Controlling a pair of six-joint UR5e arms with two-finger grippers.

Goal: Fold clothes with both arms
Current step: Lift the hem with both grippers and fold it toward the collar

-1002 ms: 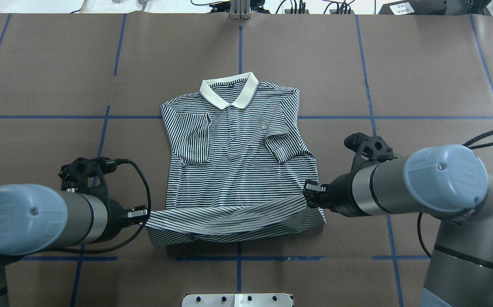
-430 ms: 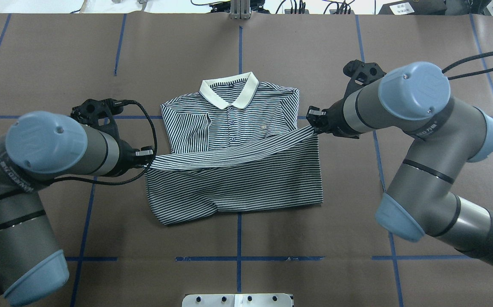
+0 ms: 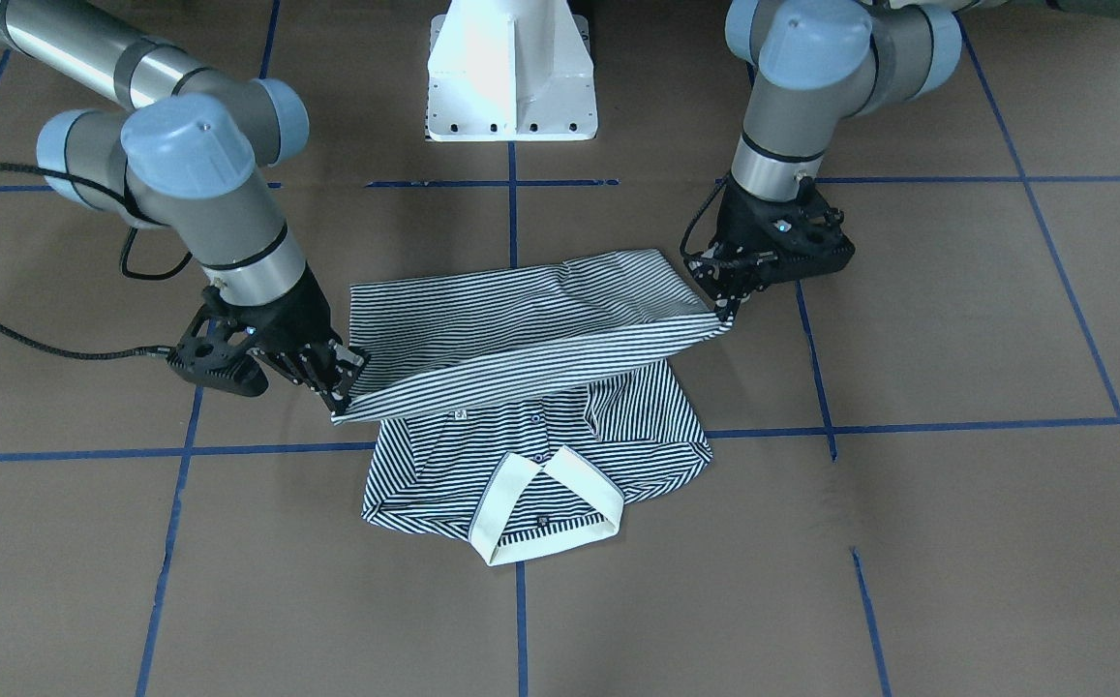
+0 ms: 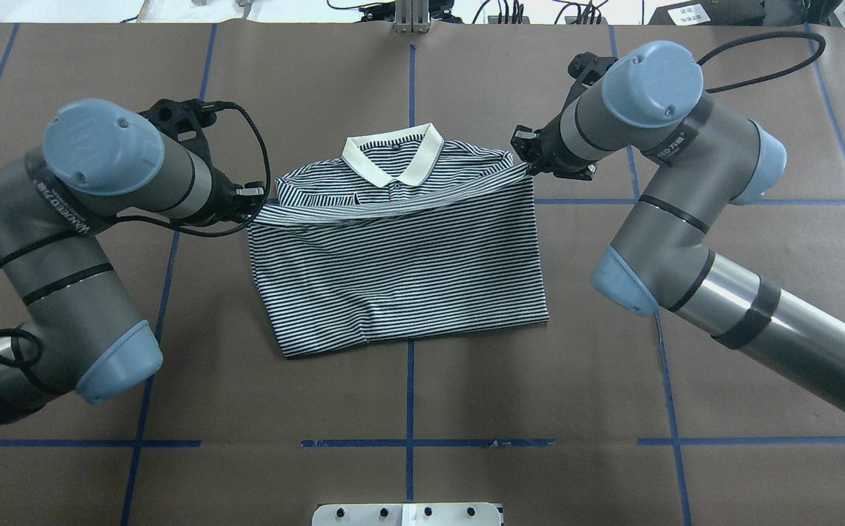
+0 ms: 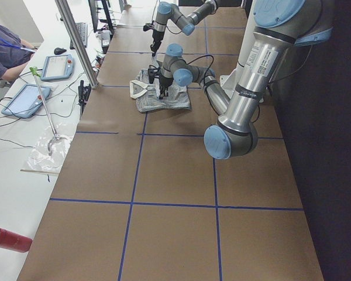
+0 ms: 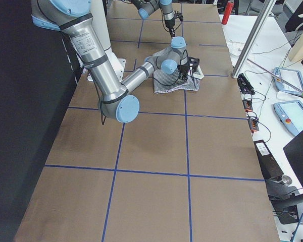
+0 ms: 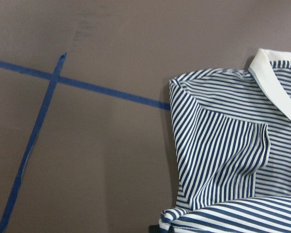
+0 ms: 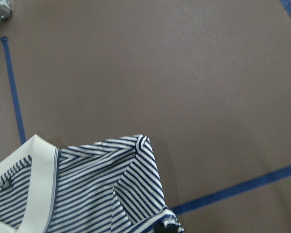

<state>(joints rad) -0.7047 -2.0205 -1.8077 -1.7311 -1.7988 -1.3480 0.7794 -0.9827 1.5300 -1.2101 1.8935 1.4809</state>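
Mid-fold, the left pincer (image 4: 253, 196) and right pincer (image 4: 526, 162) each pinch a hem corner of the shirt (image 4: 400, 270); next they should lay it below the collar (image 4: 393, 157)

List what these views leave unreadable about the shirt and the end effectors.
- Overhead: the raised hem covers most of the shirt front below the collar.
- Wrist views: the fingertips of the left end effector and right end effector are cut off by the bottom edge, so each grip only just shows there.
- Side views: the shirt and both grips are too small to read.
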